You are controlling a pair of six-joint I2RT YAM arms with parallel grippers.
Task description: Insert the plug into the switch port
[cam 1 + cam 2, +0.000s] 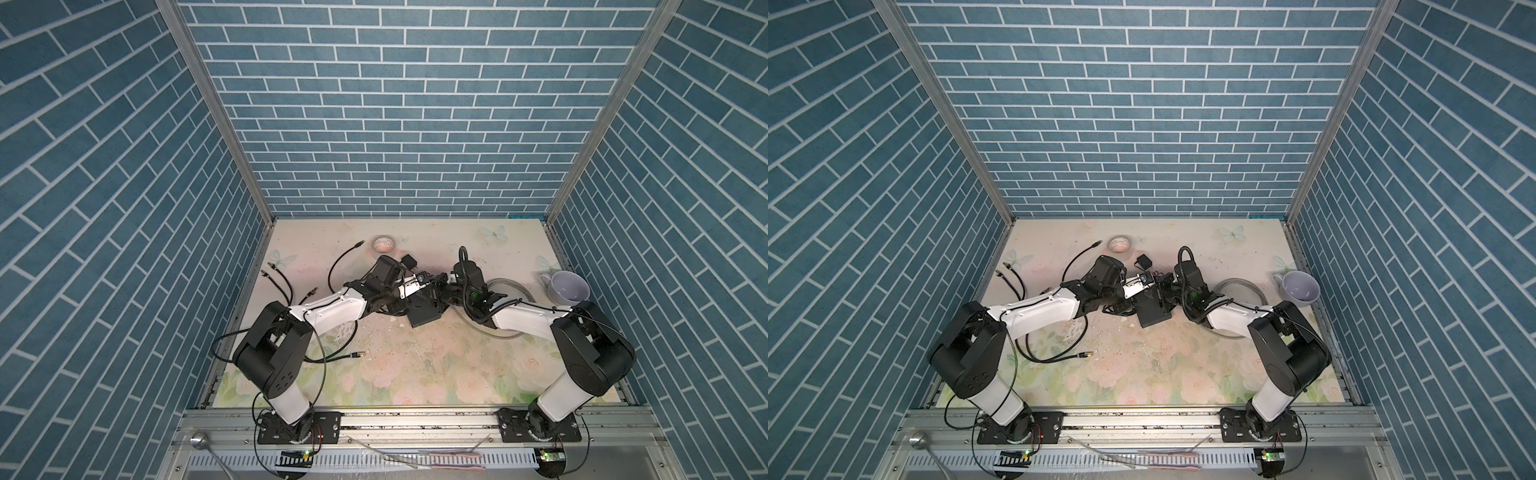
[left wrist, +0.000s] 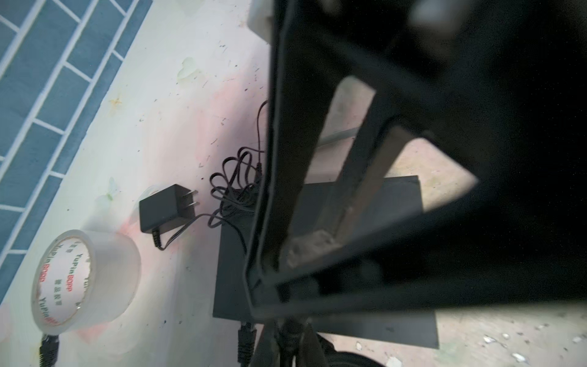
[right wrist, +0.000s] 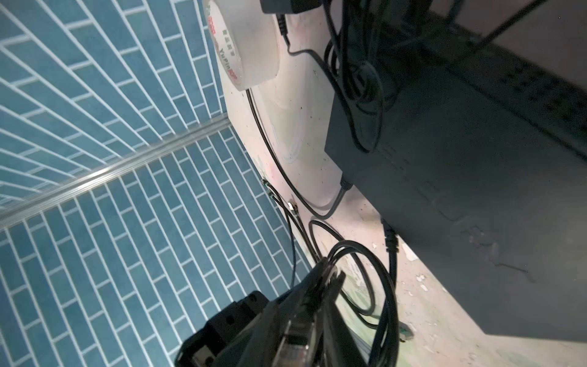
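Observation:
The flat black switch lies mid-table, and both grippers meet just above its far end in both top views. In the right wrist view a clear plug sits between the slightly parted fingers of my right gripper, beside the switch. My left gripper is shut on the plug's black boot, close to the switch's edge. The big black frame of the right gripper hides much of the left wrist view. In a top view the left gripper and right gripper are tip to tip.
Two black cables sit plugged in the switch's side. A tape roll and a black power adapter with tangled cord lie behind. Loose black cables lie at the left, a grey coiled cable and a mug at the right.

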